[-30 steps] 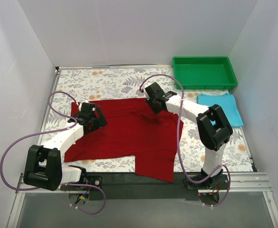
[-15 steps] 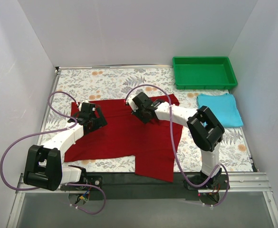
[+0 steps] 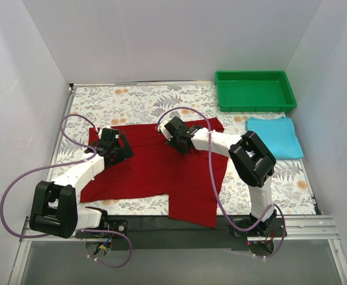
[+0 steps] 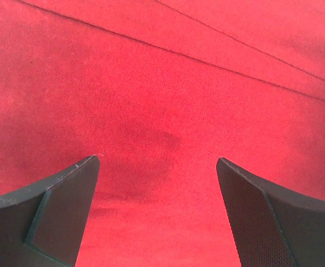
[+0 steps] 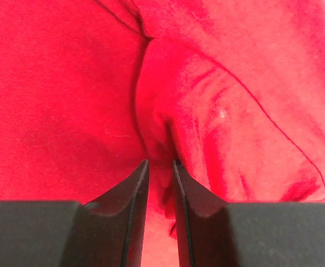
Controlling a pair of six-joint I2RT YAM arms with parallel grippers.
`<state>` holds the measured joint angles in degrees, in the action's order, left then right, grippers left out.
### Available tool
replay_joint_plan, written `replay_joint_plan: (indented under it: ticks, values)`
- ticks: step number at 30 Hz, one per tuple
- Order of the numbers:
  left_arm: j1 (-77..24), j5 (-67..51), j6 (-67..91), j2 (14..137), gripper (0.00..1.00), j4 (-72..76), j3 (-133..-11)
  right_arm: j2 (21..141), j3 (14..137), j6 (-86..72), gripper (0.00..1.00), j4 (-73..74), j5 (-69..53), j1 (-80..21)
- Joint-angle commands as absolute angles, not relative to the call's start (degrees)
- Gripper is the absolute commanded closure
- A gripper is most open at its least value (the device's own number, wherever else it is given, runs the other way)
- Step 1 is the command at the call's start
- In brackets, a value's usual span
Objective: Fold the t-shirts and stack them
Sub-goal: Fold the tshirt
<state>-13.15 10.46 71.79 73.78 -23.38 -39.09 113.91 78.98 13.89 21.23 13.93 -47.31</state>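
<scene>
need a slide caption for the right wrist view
Close-up: the right claw is partly open at a raised fold of the dark red t-shirt.

L gripper (image 4: 158,160) spread wide, R gripper (image 5: 160,162) partly open.

Floral tablecloth (image 3: 137,104) under red shirt (image 3: 155,169), blue shirt (image 3: 274,136) (folded, seemingly) and green tray (image 3: 253,92).

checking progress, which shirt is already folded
The blue shirt, a small neat rectangle near the green tray; the red shirt lies spread open.
</scene>
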Motion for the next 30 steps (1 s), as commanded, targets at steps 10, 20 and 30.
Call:
replay_joint_plan:
  ticks: [10, 20, 30]
  values:
    - [-13.27, 10.63, 71.19, 73.92, 0.20, -22.94, -40.52, 114.70, 80.86, 15.20, 0.74, 20.57, 16.17, -46.67]
    - [-13.27, 10.55, 71.19, 74.18, 0.20, -22.94, -40.61, 115.14, 80.86, 15.29, 0.95, 20.57, 16.44, -46.41]
    - [-13.27, 10.46, 71.10, 74.27, 0.20, -22.94, -40.69, 111.10, 81.56, 13.89, 0.99, 22.85, 11.96, -46.32]
